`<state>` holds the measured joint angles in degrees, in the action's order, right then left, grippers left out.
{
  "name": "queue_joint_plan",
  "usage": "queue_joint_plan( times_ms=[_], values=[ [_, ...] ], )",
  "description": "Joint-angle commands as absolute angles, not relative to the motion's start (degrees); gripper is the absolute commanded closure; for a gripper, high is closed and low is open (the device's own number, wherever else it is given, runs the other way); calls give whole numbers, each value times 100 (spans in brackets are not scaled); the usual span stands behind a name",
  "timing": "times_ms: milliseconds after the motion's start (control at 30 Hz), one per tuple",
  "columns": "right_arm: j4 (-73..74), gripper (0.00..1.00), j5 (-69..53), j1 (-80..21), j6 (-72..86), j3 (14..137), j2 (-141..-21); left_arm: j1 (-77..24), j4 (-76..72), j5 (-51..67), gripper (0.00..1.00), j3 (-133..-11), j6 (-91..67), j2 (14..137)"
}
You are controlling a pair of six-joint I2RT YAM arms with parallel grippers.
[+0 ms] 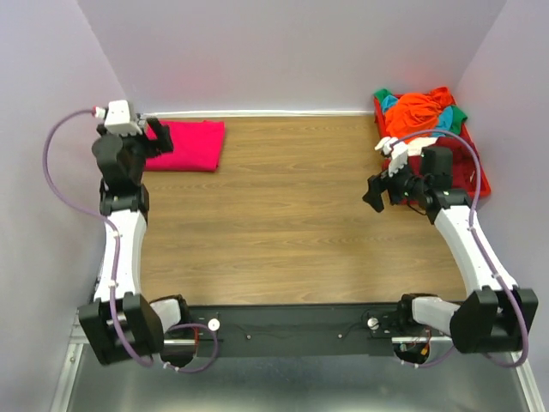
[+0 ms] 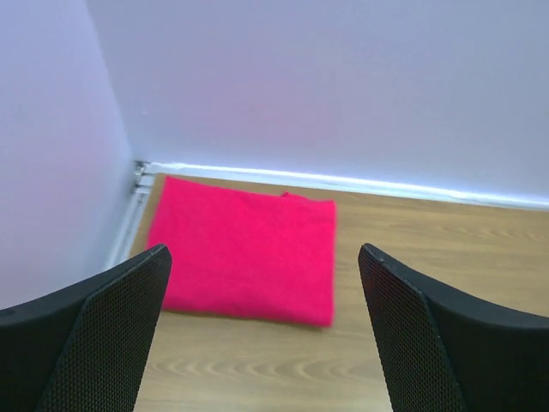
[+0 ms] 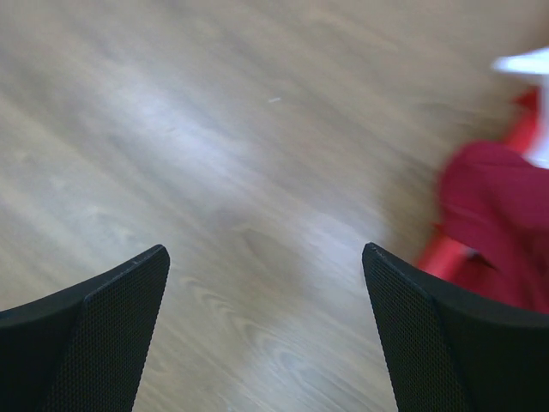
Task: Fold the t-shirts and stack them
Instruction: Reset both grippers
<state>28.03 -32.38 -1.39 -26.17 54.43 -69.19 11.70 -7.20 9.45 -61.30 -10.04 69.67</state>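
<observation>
White arms [image 1: 120, 249], black joints [image 1: 120, 159] (lilac cables [image 1: 46, 153] looping), dimpled black fingers [image 2: 103, 335].

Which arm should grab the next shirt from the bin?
Right, likely: the right gripper, open, hangs beside the red bin of unfolded shirts; the left gripper is by the folded pink shirt opposite.

One camera overlooks the table [image 1: 283, 215] from above and behind me, sharing the magenta t-shirt [image 1: 184, 146] with my left-wrist view; my right-wrist view faces nearby tabletop.
</observation>
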Motion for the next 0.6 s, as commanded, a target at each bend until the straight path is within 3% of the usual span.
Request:
queue_joint_plan(
  times_ms=[0,100,233,433,567],
  values=[
    [2312,0,-1550,-70,-1821,5669,-6181,1196,-1616,2389,2,-4774,-1274,6225],
    [1987,0,-101,-79,-514,5660,-5872,1055,-1783,3005,2,-4194,-1397,5495],
    [1969,0,456,-70,612,5730,-5696,495,-1768,3156,2,-3579,-918,4539],
    [1977,0,1229,-79,1081,5625,-5730,-526,-1012,1479,2,-3191,-106,3570],
    [1969,0,1292,-70,985,5511,-5687,-589,-879,1336,2,-3243,-132,3507]
  ],
)
